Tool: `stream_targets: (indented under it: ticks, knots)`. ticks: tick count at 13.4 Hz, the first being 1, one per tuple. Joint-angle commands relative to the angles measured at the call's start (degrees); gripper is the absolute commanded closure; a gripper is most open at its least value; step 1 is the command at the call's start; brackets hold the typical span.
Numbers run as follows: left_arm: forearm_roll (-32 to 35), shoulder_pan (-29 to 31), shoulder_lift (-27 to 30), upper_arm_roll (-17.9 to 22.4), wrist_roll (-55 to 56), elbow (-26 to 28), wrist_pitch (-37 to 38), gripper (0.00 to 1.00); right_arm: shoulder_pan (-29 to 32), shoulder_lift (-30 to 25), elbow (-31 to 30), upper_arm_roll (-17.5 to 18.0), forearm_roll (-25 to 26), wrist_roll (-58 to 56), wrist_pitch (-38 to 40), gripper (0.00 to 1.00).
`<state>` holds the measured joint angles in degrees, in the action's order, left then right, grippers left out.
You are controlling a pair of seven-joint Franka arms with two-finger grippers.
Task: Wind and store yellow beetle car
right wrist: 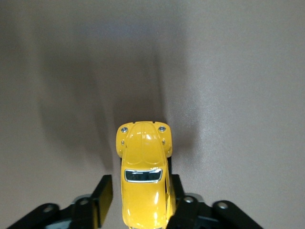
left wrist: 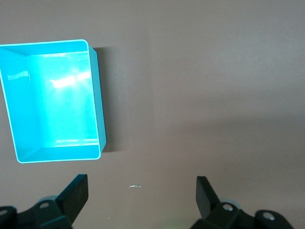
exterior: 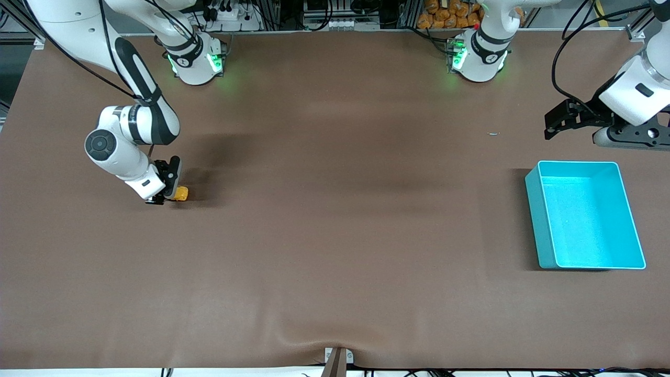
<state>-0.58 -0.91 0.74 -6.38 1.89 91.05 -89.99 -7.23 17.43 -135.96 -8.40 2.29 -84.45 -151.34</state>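
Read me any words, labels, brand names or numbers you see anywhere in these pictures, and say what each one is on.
No text can be read here.
Small yellow beetle-shaped toy car, between the right hand fingers: no lettering or number visible.
Teal rectangular plastic bin: plain walls, no label.
Round marks on the white arm bases: too small to read.
Left hand, open beside the bin: no marking visible.
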Motion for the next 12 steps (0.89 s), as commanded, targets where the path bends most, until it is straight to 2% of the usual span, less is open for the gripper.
stream_targets:
  ticks: [1,6,12]
  knots:
    - [-0.82,0.38,0.49,-0.04,-1.1,-0.35,0.51,0.0,0.2,0.41,-0.18,0.31,-1.33,-3.95,-0.71,0.62]
    - [-0.74,0.47,0.49,-0.12,-1.1,-0.35,0.51,0.0,0.72,1.91,0.17,0.31,-1.33,-4.93,-0.36,0.68]
    - [-0.74,0.47,0.49,-0.12,-1.1,-0.35,0.51,0.0,2.39,2.79,0.79,0.31,-1.33,-5.54,-0.36,0.67]
